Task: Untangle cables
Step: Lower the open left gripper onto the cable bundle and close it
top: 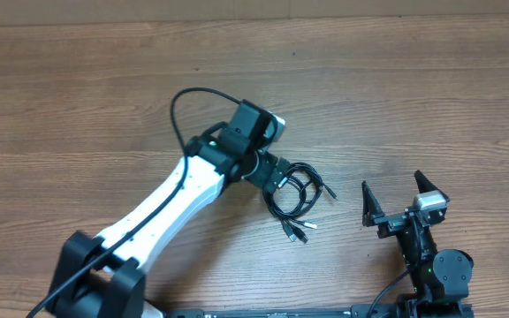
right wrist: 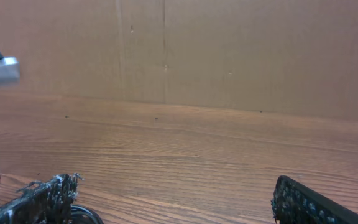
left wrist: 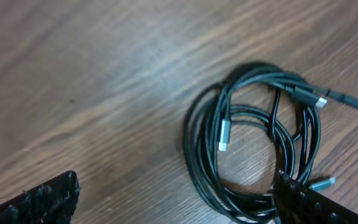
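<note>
Because the cables (top: 295, 196) lie looped together in one bundle, step in hand: a first grasp on the tangle, which by my reading is not yet made.
Left arm (top: 175, 199): reaches from the near-left corner across the table (top: 78, 106) to the left edge of the bundle.
Left gripper (left wrist: 176, 183): jaws wide apart, holding nothing. In its wrist view one finger (left wrist: 42, 199) stands over bare wood and the other (left wrist: 309, 202) covers the lower right of the coil.
Cables: mid-table, flat on the wood, in several overlapping loops, just beside the left gripper and well apart from the right one.
Plug ends: one silver plug (left wrist: 224, 134) lies inside the loops. Another silver plug (left wrist: 321, 101) and a black end (left wrist: 353, 101) stick out at the upper right of the wrist view.
Doing it well: I would pick one free end, not straddle the whole coil. The ends that stick out look easiest to reach. Pinch just behind the plug and draw it outward low and slowly, so the loops slide instead of tightening. The other arm could pin the rest.
Risk: the cords are thin, so one may slip the pads, or the whole bundle may drag along.
Right gripper (top: 392, 184): fingers spread and empty, off to the right. Its own view shows mostly wood and a cardboard wall (right wrist: 229, 50), with part of the left gripper and a bit of cable at the left.
</note>
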